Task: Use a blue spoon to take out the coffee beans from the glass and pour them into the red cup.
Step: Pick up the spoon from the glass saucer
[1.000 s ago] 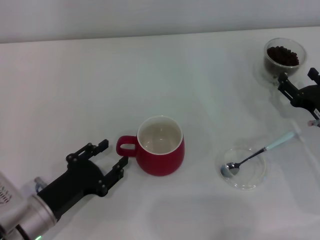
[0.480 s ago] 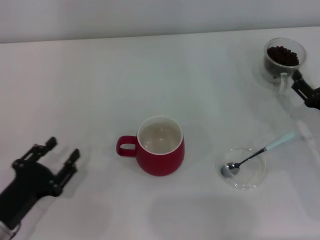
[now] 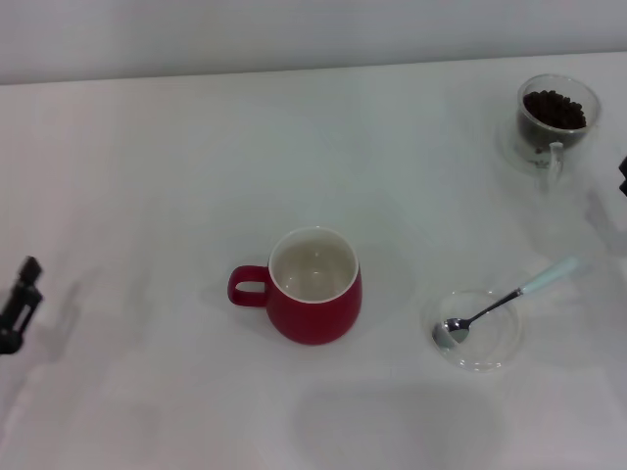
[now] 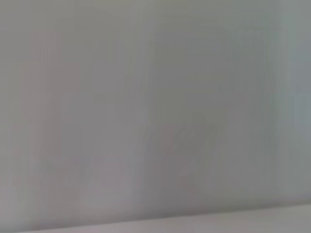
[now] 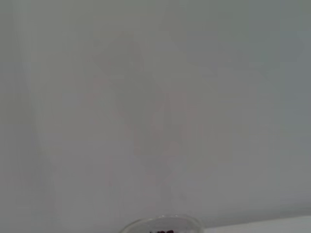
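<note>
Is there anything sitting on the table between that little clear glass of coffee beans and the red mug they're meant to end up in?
Nothing visible. Bare white table lies between the small clear glass and the squat red cup. The blue-handled spoon, resting in its shallow clear dish, lies off to the side of that line.

red cup (image 3: 315, 286) mid-table, blue spoon (image 3: 509, 298) in dish (image 3: 478, 330), glass (image 3: 555, 121) far right

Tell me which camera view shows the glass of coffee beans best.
The head view: the whole glass shows at the table's far right, coffee beans inside. The right wrist view catches only its rim; the left wrist view shows none of it.
</note>
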`<state>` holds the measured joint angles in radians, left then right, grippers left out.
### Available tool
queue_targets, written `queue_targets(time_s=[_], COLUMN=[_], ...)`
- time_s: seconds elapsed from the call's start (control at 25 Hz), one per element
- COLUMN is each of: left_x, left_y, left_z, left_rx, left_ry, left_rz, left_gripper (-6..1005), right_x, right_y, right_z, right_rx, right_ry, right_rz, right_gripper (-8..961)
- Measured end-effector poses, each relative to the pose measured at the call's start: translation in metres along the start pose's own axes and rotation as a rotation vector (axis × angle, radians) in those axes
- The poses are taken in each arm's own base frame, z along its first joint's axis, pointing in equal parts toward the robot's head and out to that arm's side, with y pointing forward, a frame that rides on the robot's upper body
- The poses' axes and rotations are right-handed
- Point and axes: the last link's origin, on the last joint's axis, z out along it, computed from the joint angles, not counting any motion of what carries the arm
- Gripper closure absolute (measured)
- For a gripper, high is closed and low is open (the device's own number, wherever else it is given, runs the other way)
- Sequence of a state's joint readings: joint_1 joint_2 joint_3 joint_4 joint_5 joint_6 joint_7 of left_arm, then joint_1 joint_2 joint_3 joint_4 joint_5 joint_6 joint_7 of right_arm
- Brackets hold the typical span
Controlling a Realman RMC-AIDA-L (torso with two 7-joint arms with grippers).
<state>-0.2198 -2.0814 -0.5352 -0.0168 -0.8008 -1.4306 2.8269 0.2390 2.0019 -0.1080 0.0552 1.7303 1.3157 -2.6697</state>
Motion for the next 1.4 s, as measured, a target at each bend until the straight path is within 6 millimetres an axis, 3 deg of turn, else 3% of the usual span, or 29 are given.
queue_targets(time_s=[0.44, 0.8, 1.12, 1.4], left_x=[0.009, 0.011, 0.013, 0.012], left_y=[-0.024, -0.026, -0.028, -0.029], left_z=[0.010, 0.017, 0.022, 0.027], left_rx=[0.106, 0.100, 0.096, 0.096], left_ry=[0.026, 0.029, 0.023, 0.009], left_rz=[0.015, 0.028, 0.038, 0.040], left_gripper=[399, 399, 400, 400], right_x=[-0.002, -0.008, -0.005, 0.001], right_y=[-0.009, -0.034, -0.023, -0.007], right_z=[-0.014, -0.031, -0.038, -0.040], right_rx=[-0.109, -0.123, -0.199, -0.270], right_ry=[0.079, 0.229, 0.335, 0.414], right_rz=[0.210, 0.565, 0.733, 0.776], right_gripper=[83, 83, 83, 84])
